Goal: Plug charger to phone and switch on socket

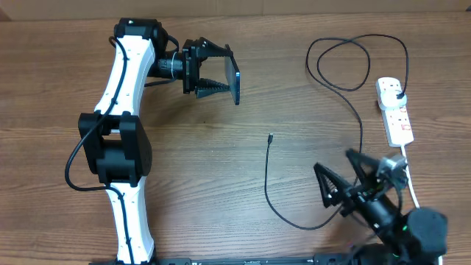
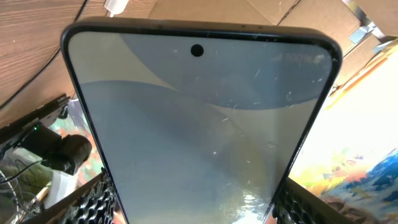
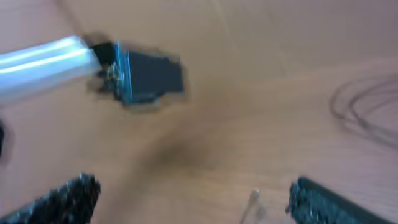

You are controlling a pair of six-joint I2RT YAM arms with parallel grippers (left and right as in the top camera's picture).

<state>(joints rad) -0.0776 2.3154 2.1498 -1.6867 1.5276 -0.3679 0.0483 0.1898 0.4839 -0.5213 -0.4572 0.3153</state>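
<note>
My left gripper (image 1: 221,76) is shut on the phone (image 1: 237,80) and holds it on edge above the table at the upper middle. In the left wrist view the phone's screen (image 2: 199,124) fills the frame between the fingers. The charger cable (image 1: 267,184) lies on the table, its connector tip (image 1: 271,137) near the centre, its loops at the upper right, its black plug (image 1: 397,92) in the white socket strip (image 1: 395,110). My right gripper (image 1: 340,175) is open and empty at the lower right. The right wrist view is blurred and shows the connector tip (image 3: 252,199) between the open fingers.
The socket's thick white cord (image 1: 409,177) runs down past my right arm. The left arm's white links (image 1: 121,132) lie along the left side. The far left arm and phone (image 3: 146,78) show blurred in the right wrist view.
</note>
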